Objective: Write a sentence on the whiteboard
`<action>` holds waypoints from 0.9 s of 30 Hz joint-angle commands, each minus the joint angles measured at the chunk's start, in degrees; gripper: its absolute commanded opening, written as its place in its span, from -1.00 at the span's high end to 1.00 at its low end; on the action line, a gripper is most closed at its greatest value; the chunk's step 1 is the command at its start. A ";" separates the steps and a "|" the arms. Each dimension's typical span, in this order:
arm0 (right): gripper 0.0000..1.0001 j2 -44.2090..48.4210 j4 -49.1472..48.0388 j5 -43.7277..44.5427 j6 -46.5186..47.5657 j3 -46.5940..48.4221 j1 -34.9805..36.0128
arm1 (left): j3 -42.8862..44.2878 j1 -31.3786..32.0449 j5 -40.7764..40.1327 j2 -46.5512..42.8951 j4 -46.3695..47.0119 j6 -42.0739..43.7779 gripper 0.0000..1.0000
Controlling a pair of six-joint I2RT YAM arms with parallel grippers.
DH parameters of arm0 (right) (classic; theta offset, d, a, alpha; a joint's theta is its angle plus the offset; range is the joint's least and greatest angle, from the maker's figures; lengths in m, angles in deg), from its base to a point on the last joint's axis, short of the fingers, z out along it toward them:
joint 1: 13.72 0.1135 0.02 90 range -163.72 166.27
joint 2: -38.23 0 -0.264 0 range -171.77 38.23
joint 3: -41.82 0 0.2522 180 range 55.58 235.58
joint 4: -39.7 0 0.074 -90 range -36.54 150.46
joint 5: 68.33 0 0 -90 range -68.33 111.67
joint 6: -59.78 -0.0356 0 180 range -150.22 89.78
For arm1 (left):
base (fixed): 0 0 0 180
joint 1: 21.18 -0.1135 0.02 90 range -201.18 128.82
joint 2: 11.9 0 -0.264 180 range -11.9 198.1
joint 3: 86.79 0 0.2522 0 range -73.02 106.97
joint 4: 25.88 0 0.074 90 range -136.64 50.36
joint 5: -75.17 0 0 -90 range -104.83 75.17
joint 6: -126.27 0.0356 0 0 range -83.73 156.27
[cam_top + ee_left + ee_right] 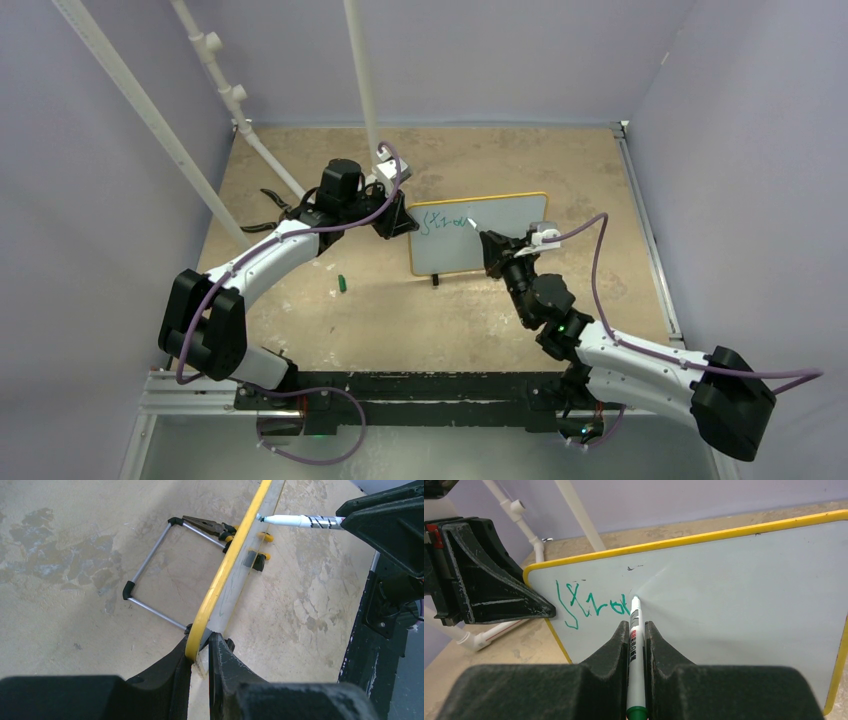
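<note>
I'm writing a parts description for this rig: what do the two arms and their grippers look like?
The left arm and right arm have white shells, black joints and a purple cable looping along each. The left gripper and right gripper are matte black, with two thick wedge-shaped fingers.

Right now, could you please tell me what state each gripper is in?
Left gripper: closed on the yellow edge of the whiteboard.
Right gripper: closed on the marker.
</note>
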 commanded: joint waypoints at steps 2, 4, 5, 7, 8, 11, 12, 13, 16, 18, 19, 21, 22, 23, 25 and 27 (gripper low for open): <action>1.00 -0.28 -1.74 1.66 0.93 1.44 -0.25 | 0.08 0.02 -2.15 -1.10 0.36 1.82 1.00; 1.00 -0.69 -1.45 1.16 0.36 1.19 -0.25 | 0.03 0.02 -2.16 -1.10 0.34 1.82 1.00; 1.00 -0.79 -1.18 0.98 -0.02 1.02 -0.25 | 0.03 0.02 -2.22 -1.10 0.36 1.82 1.00; 1.00 -0.73 -0.57 0.56 -0.89 0.62 -0.25 | 0.03 0.02 -2.26 -1.06 0.34 1.82 1.00; 1.00 -0.60 -0.24 0.37 -1.24 0.40 -0.25 | 0.03 0.01 -2.24 -1.10 0.34 1.82 1.00; 1.00 0.00 0.77 -0.20 -2.27 -0.42 -0.25 | 0.03 0.02 -2.28 -1.10 0.34 1.82 1.00; 1.00 0.13 1.00 -0.22 -2.58 -0.70 -0.25 | 0.03 0.04 -2.21 -1.10 0.34 1.82 1.00; 1.00 0.29 1.23 -0.22 -2.89 -0.96 -0.25 | 0.03 0.02 -2.20 -1.06 0.38 1.82 1.00; 1.00 0.59 2.00 -0.31 -3.48 -1.34 -0.25 | 0.03 0.02 -2.13 -1.10 0.34 1.83 1.00; 1.00 0.47 2.33 -0.27 -3.76 -1.48 -0.25 | 0.06 0.02 -2.14 -1.10 0.38 1.85 1.00; 1.00 0.43 2.44 -0.16 -3.94 -1.55 -0.25 | 0.04 0.02 -2.17 -1.10 0.34 1.83 1.00; 1.00 0.55 2.47 0.31 -3.99 -1.65 -0.25 | 0.04 0.03 -2.23 -1.10 0.26 1.82 1.00; 1.00 0.70 2.58 0.57 -3.99 -1.66 -0.25 | 0.03 0.02 -2.20 -1.10 0.26 1.82 1.00; 1.00 0.95 2.81 0.84 -3.99 -1.59 -0.25 | 0.06 0.02 -2.27 -1.10 0.25 1.82 1.00; 1.00 1.70 2.97 1.21 -3.63 -1.49 -0.25 | 0.03 0.02 -2.27 -1.10 0.25 1.82 1.00; 1.00 2.71 3.16 1.41 -3.16 -1.48 -0.25 | 0.06 0.02 -2.37 -1.10 0.26 1.82 1.00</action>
